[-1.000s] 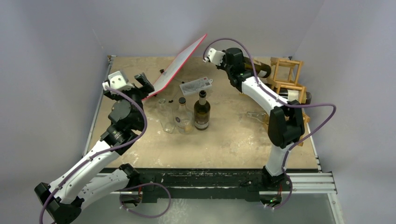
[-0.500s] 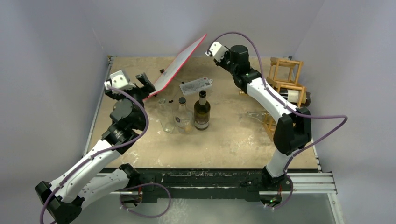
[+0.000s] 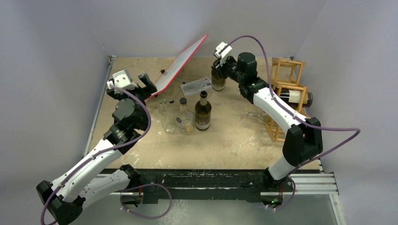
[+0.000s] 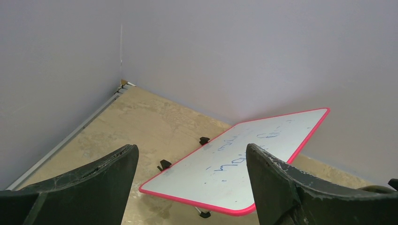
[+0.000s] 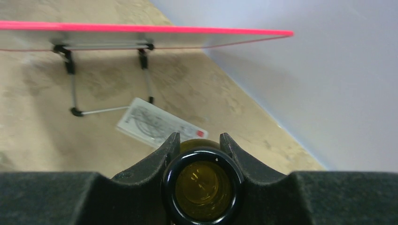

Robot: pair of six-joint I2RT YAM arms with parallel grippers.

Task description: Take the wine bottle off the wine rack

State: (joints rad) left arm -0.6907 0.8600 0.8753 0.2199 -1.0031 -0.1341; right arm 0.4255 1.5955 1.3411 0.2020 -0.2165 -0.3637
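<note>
A dark olive wine bottle (image 3: 217,80) hangs upright over the back middle of the table, left of the wine rack (image 3: 287,70), a light wooden lattice at the right edge. My right gripper (image 3: 224,64) is shut on its neck. In the right wrist view the fingers (image 5: 171,145) clamp the neck just below the open mouth (image 5: 202,185), with the right gripper (image 5: 199,140) looking straight down it. A second dark bottle (image 3: 297,96) lies in the rack. My left gripper (image 3: 142,80) stands open and holds nothing, at the back left, its fingers (image 4: 117,164) spread wide in the left wrist view.
A red-edged whiteboard (image 3: 182,63) leans on wire legs at the back, also in both wrist views (image 4: 244,164) (image 5: 141,35). A white card (image 3: 197,85) (image 5: 155,123) lies beside the held bottle. One dark bottle (image 3: 202,112) and two clear ones (image 3: 184,118) (image 3: 166,117) stand mid-table.
My right arm has swung the bottle leftward away from the rack and turned it upright near the white card. The left arm has barely moved.
</note>
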